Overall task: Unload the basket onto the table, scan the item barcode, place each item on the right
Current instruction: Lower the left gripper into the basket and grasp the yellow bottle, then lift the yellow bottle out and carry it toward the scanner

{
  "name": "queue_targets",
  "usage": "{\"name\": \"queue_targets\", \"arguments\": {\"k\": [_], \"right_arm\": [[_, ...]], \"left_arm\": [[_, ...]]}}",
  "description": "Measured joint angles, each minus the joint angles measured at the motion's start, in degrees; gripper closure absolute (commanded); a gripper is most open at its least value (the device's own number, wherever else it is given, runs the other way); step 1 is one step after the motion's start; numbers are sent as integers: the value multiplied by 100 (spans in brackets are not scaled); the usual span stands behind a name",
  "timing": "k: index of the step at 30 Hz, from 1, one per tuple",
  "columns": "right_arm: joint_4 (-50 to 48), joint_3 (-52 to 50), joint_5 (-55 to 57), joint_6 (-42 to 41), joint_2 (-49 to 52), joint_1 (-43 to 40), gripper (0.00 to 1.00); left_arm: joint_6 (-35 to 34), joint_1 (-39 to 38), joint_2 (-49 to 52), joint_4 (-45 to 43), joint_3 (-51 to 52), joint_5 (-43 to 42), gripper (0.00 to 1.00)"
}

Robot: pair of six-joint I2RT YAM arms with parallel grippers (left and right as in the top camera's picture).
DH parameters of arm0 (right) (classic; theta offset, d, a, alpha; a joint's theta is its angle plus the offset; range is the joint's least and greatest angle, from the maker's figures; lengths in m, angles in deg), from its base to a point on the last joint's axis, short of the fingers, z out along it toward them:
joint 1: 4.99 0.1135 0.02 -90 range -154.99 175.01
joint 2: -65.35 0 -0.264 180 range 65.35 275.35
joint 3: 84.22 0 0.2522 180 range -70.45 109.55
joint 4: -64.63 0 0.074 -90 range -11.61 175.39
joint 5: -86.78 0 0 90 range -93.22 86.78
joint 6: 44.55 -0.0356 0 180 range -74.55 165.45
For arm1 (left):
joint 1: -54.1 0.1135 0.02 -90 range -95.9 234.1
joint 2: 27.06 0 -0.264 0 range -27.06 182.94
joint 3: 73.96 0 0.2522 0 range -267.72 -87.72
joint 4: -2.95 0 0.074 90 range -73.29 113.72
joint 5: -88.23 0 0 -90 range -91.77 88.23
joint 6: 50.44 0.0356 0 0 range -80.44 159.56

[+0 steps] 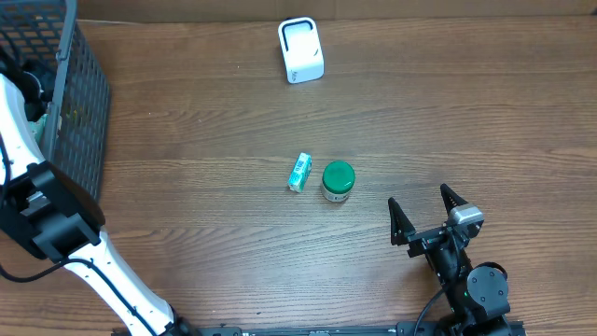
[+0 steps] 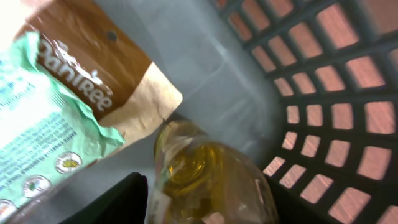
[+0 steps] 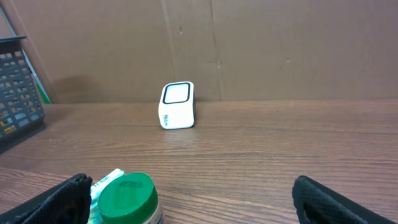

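In the left wrist view my left gripper [image 2: 205, 208] is down inside the black basket [image 2: 323, 93]. Its dark fingers stand close on either side of a clear bottle of yellow liquid [image 2: 205, 171], with a thin gap still showing on the left side. A brown and green snack bag [image 2: 62, 118] lies beside the bottle. From overhead the left arm [image 1: 47, 219] reaches into the basket [image 1: 79, 112] and its gripper is hidden. The white barcode scanner [image 1: 300, 50] stands at the table's far edge. My right gripper [image 1: 427, 217] is wide open and holds nothing.
A green-lidded jar [image 1: 338, 180] and a small teal box [image 1: 299, 172] sit side by side mid-table. In the right wrist view the jar [image 3: 127, 198] is just ahead of the left finger, and the scanner [image 3: 176, 106] stands farther back against a cardboard wall.
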Motion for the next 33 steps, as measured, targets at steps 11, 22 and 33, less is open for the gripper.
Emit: {"name": "queue_targets", "arguments": {"k": [11, 22, 33], "right_arm": [[2, 0, 2, 2, 0, 0, 0], [0, 0, 2, -2, 0, 0, 0], [-2, 0, 2, -2, 0, 0, 0]], "left_arm": [[0, -87, 0, -83, 107, 229, 62], [2, -87, -1316, -212, 70, 960, 64], [2, -660, -3818, 42, -190, 1027, 69]]}}
